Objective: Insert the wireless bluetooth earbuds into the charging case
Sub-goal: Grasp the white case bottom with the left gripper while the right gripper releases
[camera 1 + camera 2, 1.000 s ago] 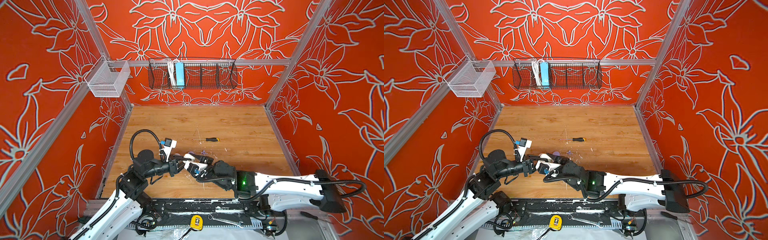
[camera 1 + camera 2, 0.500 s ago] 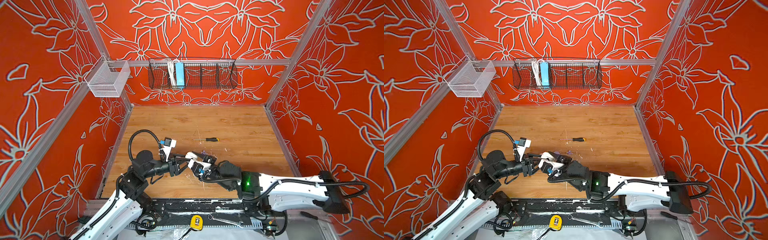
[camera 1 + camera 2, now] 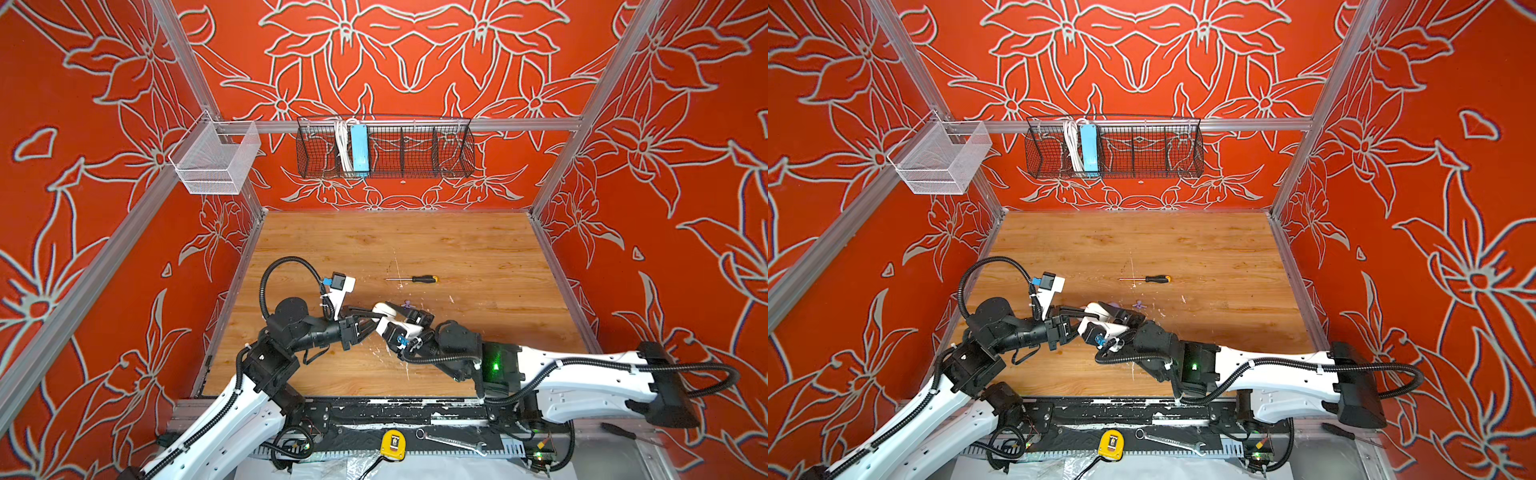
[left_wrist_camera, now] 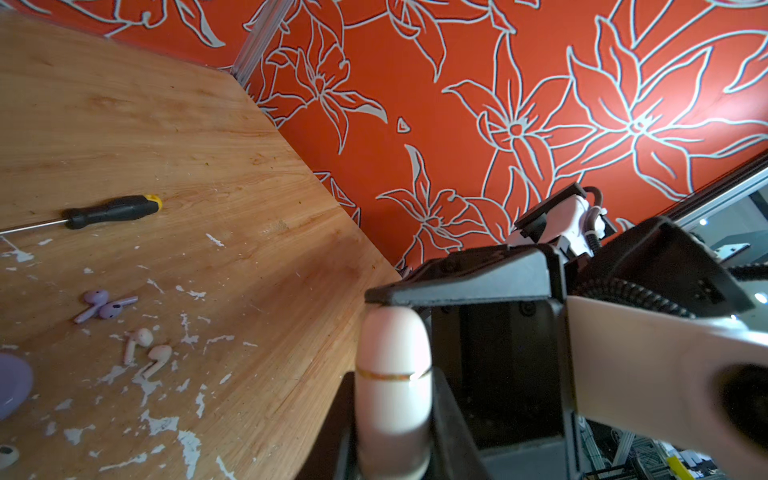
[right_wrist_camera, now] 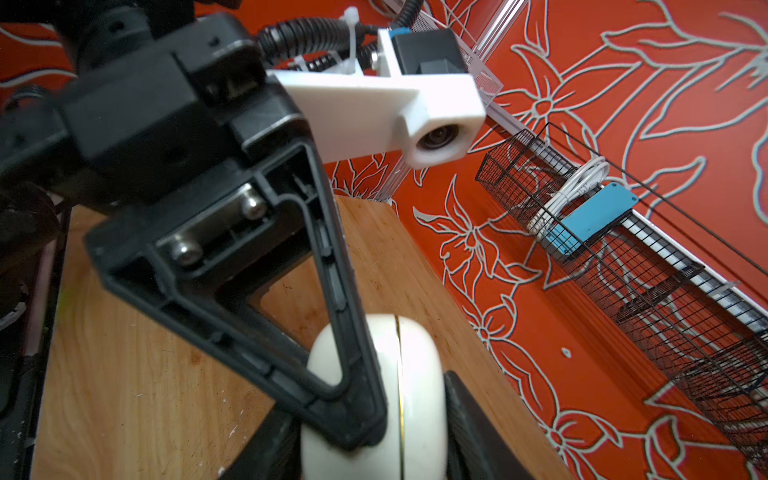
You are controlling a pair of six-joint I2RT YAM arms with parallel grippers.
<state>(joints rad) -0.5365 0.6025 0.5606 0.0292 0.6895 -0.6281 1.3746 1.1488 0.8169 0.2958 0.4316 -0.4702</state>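
We see two robot arms meeting near the middle of a wooden table [image 3: 478, 249]. The left arm [image 3: 232, 415] reaches in from 8 o'clock and the right arm [image 3: 582, 374] from 4 o'clock. Together they hold a white charging case [image 3: 384, 308], its lid shut along a thin gold seam. The left gripper [image 4: 395, 432] is pinched narrowly across the case's flat faces. The right gripper [image 5: 370, 440], jaws set wider, clamps its longer span. Two lilac earbuds [image 3: 407, 305] lie on the table just at the case's 3 o'clock. Two white earbuds [image 4: 145, 351] lie near them among paint flecks [image 4: 160, 424], beside a partly seen lilac case [image 4: 10, 384]. A screwdriver [image 3: 415, 279] rests at the white case's 1 o'clock.
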